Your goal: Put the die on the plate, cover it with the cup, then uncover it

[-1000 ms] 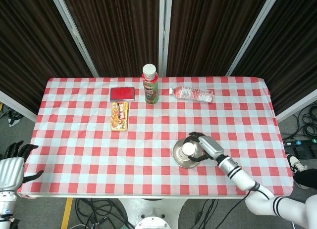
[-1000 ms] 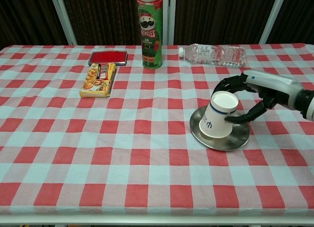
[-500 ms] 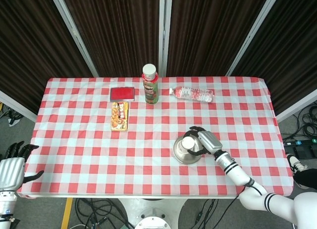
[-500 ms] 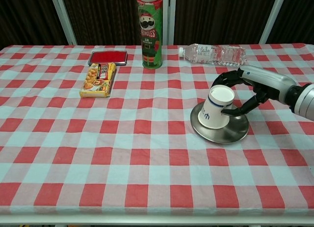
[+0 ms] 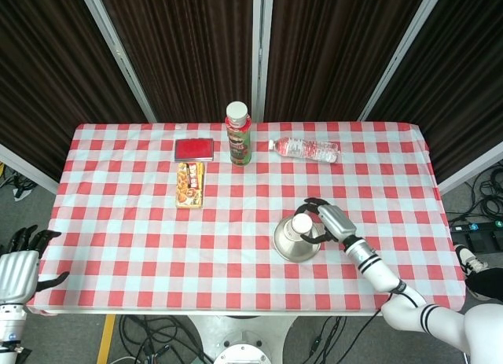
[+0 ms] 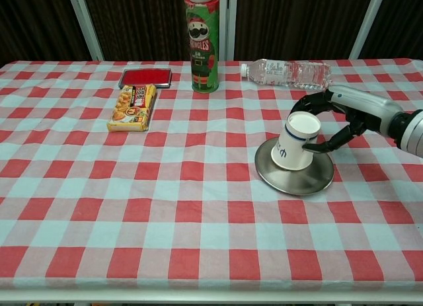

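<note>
A white paper cup (image 6: pixel 295 144) stands upside down and tilted on the round metal plate (image 6: pixel 291 181), at the right of the table. My right hand (image 6: pixel 336 118) grips the cup from its right side, fingers curled around its upturned base. The head view shows the same cup (image 5: pixel 301 224), plate (image 5: pixel 289 248) and right hand (image 5: pixel 329 220). No die shows in either view. My left hand (image 5: pixel 19 263) hangs off the table's near left corner, fingers apart, holding nothing.
At the back stand a green Pringles can (image 6: pixel 202 43), a red flat tin (image 6: pixel 143 76), a yellow snack packet (image 6: pixel 133 107) and a water bottle (image 6: pixel 287 73) lying on its side. The checked cloth (image 6: pixel 132 207) covers the table.
My right hand has carried the cup a little away across the plate. The plate has shifted slightly. The left hand has not moved.
</note>
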Robot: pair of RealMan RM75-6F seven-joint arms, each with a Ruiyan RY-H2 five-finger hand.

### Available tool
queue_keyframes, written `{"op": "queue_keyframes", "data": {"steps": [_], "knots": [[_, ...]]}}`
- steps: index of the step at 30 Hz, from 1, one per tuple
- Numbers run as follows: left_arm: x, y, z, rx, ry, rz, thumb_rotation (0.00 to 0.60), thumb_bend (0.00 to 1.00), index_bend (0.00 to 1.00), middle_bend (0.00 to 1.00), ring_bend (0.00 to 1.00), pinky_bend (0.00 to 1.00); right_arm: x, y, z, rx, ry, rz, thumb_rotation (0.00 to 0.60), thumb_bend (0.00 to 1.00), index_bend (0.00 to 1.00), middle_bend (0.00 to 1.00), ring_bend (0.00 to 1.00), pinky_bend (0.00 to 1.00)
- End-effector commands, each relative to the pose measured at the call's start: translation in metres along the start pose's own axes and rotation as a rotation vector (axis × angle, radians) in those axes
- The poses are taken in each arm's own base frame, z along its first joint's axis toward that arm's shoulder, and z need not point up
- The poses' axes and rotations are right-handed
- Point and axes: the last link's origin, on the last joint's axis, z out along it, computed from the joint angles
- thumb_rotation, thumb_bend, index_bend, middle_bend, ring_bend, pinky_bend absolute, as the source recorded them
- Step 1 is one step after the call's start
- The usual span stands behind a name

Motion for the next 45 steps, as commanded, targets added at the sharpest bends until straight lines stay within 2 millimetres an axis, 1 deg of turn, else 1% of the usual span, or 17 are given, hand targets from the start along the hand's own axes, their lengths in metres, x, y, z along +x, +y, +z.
{"op": "queue_keyframes", "data": {"steps": [1,4,6,11,13,17,19,21,26,28,30,34,36,38,42,45], "knots": [[0.000,0.000,0.000,0.001,-0.001,0.001,0.600,0.00,0.25,0.23,0.10,0.09,-0.006,-0.006,-0.007,0.039,-0.046,0.001,0.600,0.22,0.53,0.35,0.13,0.13],[0.000,0.001,0.001,-0.002,0.001,0.003,0.600,0.00,0.25,0.23,0.10,0.09,-0.011,-0.009,-0.015,0.069,-0.095,-0.008,0.600,0.22,0.52,0.36,0.13,0.13],[0.001,0.001,0.001,-0.003,0.001,0.004,0.600,0.00,0.25,0.23,0.10,0.09,-0.010,-0.008,-0.016,0.070,-0.094,-0.011,0.600,0.22,0.52,0.36,0.13,0.13],[0.001,0.001,0.001,-0.001,0.001,0.004,0.600,0.00,0.25,0.23,0.10,0.09,0.000,0.005,-0.002,-0.001,-0.017,0.006,0.600,0.23,0.51,0.35,0.13,0.13],[0.001,0.001,0.000,0.002,0.000,0.003,0.600,0.00,0.25,0.23,0.10,0.09,0.000,0.004,0.000,-0.003,-0.008,0.026,0.600,0.23,0.49,0.35,0.13,0.13],[0.000,0.000,0.000,0.005,-0.004,0.005,0.600,0.00,0.25,0.23,0.10,0.09,-0.008,-0.002,-0.009,0.050,-0.058,0.035,0.600,0.23,0.49,0.35,0.13,0.13],[0.000,0.001,0.001,0.002,-0.004,0.004,0.600,0.00,0.25,0.23,0.10,0.09,-0.012,-0.003,-0.014,0.062,-0.092,0.029,0.600,0.23,0.49,0.35,0.13,0.13],[0.000,0.002,0.001,-0.002,-0.003,0.005,0.600,0.00,0.25,0.23,0.10,0.09,-0.012,-0.002,-0.015,0.062,-0.099,0.030,0.600,0.24,0.49,0.35,0.13,0.13],[0.000,0.001,0.001,0.001,0.000,0.003,0.600,0.00,0.25,0.23,0.10,0.09,-0.001,0.006,-0.002,0.017,-0.023,0.017,0.600,0.24,0.48,0.35,0.13,0.13],[0.000,0.000,0.000,0.003,-0.002,0.002,0.600,0.00,0.25,0.23,0.10,0.09,0.000,0.008,0.002,0.007,-0.011,0.015,0.600,0.24,0.48,0.35,0.13,0.13],[0.000,0.000,0.000,0.006,-0.005,0.002,0.600,0.00,0.25,0.23,0.10,0.09,-0.002,0.005,0.000,0.019,-0.023,0.014,0.600,0.24,0.48,0.35,0.13,0.13],[-0.001,0.000,0.000,0.006,-0.007,0.001,0.600,0.00,0.25,0.23,0.10,0.09,-0.012,-0.005,-0.012,0.078,-0.098,0.005,0.600,0.24,0.48,0.35,0.13,0.13],[-0.001,0.000,0.000,0.003,-0.005,0.002,0.600,0.00,0.25,0.23,0.10,0.09,-0.013,-0.006,-0.015,0.092,-0.115,-0.008,0.600,0.24,0.48,0.36,0.13,0.13],[0.000,0.001,0.001,0.001,-0.004,0.003,0.600,0.00,0.25,0.23,0.10,0.09,-0.009,-0.002,-0.012,0.074,-0.095,-0.023,0.600,0.24,0.48,0.36,0.13,0.13],[0.000,0.001,0.000,0.001,-0.002,0.001,0.600,0.00,0.25,0.23,0.10,0.09,0.000,0.005,0.000,0.016,-0.032,-0.004,0.600,0.24,0.48,0.35,0.13,0.13],[-0.001,-0.001,-0.001,0.008,-0.005,0.000,0.600,0.00,0.25,0.23,0.10,0.09,-0.002,0.002,0.001,0.031,-0.038,0.002,0.600,0.24,0.48,0.35,0.13,0.13]]}}
